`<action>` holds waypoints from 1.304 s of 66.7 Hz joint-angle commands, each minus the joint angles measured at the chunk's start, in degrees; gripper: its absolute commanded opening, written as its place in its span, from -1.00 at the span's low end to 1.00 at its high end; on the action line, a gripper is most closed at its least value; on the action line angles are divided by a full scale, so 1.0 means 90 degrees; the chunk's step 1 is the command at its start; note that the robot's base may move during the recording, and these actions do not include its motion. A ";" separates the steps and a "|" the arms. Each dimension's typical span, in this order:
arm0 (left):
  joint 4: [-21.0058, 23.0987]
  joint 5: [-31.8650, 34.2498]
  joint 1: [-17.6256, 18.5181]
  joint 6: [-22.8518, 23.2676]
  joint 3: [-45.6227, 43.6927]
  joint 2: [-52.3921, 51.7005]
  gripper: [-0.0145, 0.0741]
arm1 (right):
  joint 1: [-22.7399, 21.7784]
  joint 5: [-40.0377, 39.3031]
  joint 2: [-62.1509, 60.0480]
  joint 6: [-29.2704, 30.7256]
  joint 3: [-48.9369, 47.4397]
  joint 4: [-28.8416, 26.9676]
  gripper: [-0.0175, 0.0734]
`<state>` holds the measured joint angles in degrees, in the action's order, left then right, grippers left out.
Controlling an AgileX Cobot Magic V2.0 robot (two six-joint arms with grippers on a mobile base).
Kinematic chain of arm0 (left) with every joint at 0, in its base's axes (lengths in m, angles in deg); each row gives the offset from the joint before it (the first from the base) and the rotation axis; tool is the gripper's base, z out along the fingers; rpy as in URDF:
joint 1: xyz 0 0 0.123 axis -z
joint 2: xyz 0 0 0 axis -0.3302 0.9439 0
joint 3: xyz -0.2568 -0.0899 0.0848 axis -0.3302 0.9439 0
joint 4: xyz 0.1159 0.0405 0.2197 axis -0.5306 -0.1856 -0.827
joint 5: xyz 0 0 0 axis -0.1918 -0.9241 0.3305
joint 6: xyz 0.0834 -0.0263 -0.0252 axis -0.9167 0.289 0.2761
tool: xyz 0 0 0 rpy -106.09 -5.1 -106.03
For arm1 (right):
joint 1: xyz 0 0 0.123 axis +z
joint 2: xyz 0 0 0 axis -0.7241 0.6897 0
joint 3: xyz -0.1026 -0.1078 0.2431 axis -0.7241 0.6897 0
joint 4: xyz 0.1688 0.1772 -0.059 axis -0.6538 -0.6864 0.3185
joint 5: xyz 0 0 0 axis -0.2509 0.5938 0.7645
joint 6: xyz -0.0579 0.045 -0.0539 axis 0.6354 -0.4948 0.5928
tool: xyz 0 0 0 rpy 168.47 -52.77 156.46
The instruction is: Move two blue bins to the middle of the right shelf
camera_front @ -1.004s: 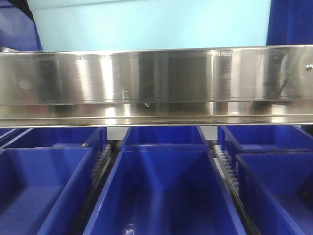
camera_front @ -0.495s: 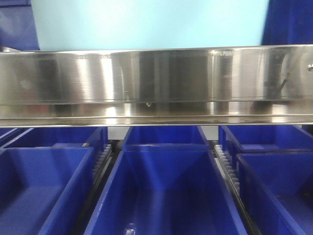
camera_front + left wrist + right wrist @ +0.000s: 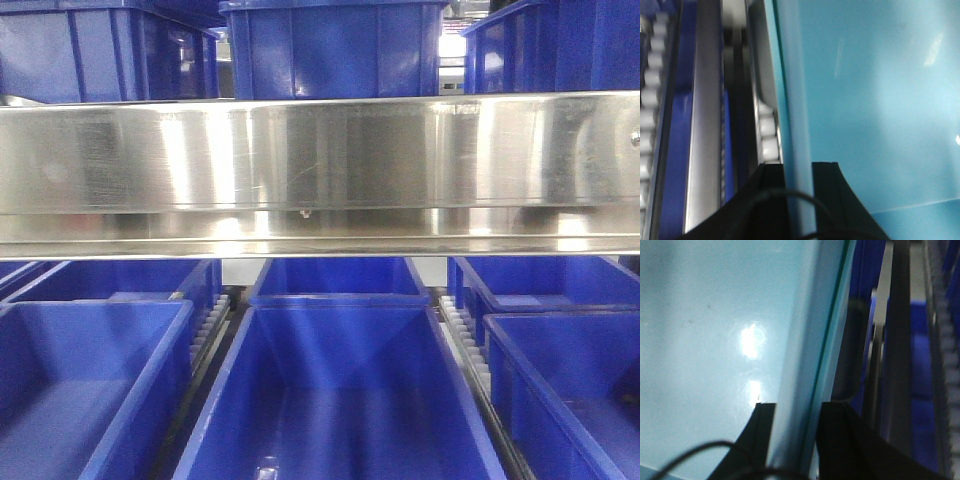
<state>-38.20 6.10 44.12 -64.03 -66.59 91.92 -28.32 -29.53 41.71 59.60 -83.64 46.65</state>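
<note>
A light blue bin fills the left wrist view (image 3: 875, 100) and the right wrist view (image 3: 705, 340). My left gripper (image 3: 799, 172) is shut on the bin's left rim, one black finger (image 3: 772, 200) outside the wall and the other inside. My right gripper (image 3: 794, 415) is shut on the opposite rim, with one finger (image 3: 840, 440) outside and the other inside. Neither gripper nor the light blue bin shows in the front view. Only this one light blue bin is visible.
A steel shelf beam (image 3: 320, 170) crosses the front view. Dark blue bins (image 3: 335, 50) stand on the level above it. More dark blue bins (image 3: 340, 390) sit in rows on roller tracks (image 3: 462, 335) below. Rollers (image 3: 767, 132) and a steel rail (image 3: 705, 125) run beside the left gripper.
The light blue bin that covered the top of the front view has left that view, uncovering dark blue bins behind it. The shelf and lower bins have not moved.
</note>
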 commanded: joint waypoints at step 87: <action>0.0627 0.0949 0.0266 -0.0050 -0.0564 -0.0165 -0.92 | 0.0041 -0.0913 -0.0125 0.0009 -0.0427 -0.0179 -0.95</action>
<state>-39.21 10.29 44.89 -64.03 -70.63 91.45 -28.44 -31.62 41.25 59.98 -86.47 47.83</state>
